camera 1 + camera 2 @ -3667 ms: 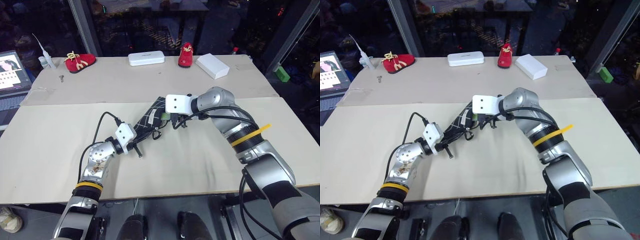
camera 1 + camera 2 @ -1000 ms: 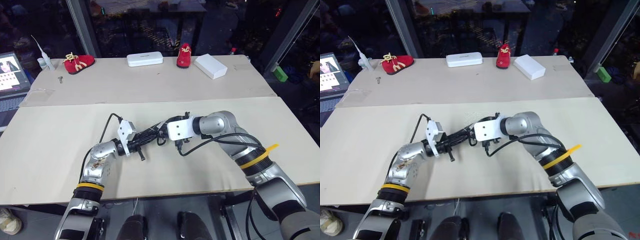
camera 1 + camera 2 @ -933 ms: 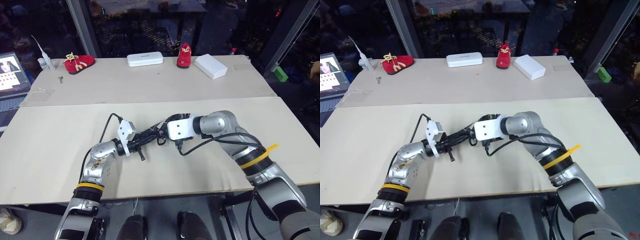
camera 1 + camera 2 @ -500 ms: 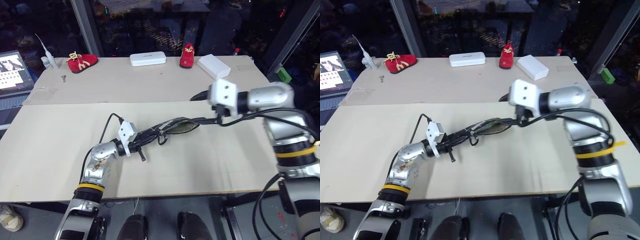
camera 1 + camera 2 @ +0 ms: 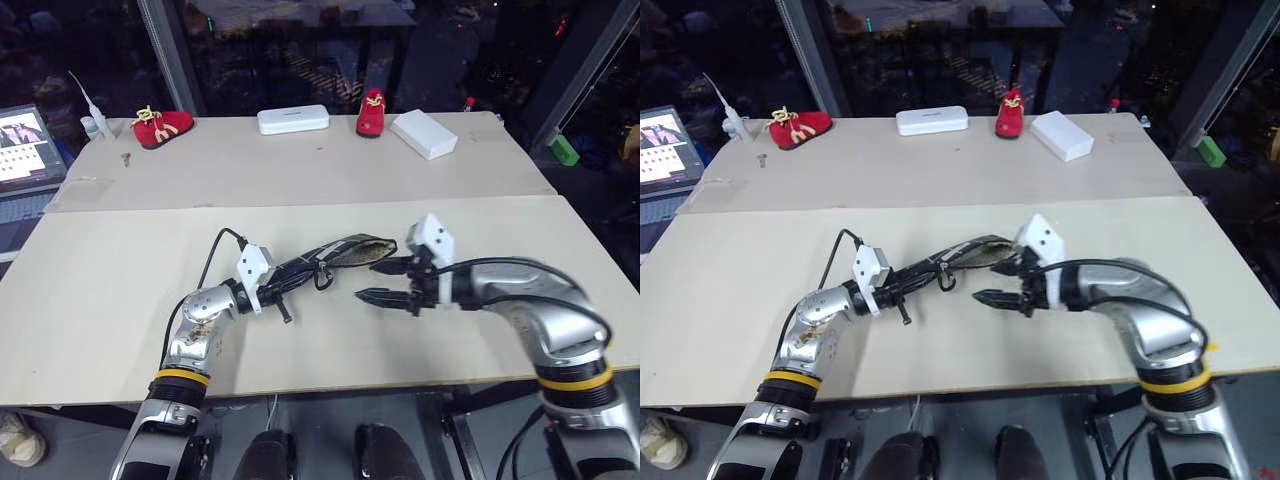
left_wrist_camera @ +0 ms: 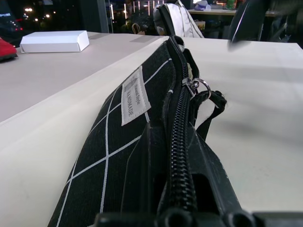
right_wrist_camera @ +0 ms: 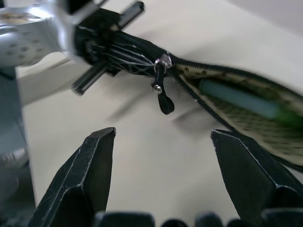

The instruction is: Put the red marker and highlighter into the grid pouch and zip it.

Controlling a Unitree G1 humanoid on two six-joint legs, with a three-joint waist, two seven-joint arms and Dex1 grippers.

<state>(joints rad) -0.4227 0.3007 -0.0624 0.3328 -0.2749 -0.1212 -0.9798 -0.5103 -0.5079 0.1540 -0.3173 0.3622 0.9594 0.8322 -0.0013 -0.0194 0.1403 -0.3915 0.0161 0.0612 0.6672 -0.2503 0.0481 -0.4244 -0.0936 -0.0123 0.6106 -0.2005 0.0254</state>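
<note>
Grid pouch (image 6: 118,156) label reading "HANDMADE", left tool (image 5: 275,293) clamping it, right tool (image 5: 385,283) released.

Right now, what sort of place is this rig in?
Probably a robotics lab or demo space: a work table laid with props, red shoes, a white case, a laptop beside it, and dark glazing behind.

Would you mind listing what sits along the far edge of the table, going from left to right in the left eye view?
Laptop → white bottle with a long nozzle → red shoe lying sideways → white oblong case → second red shoe → white box.
</note>
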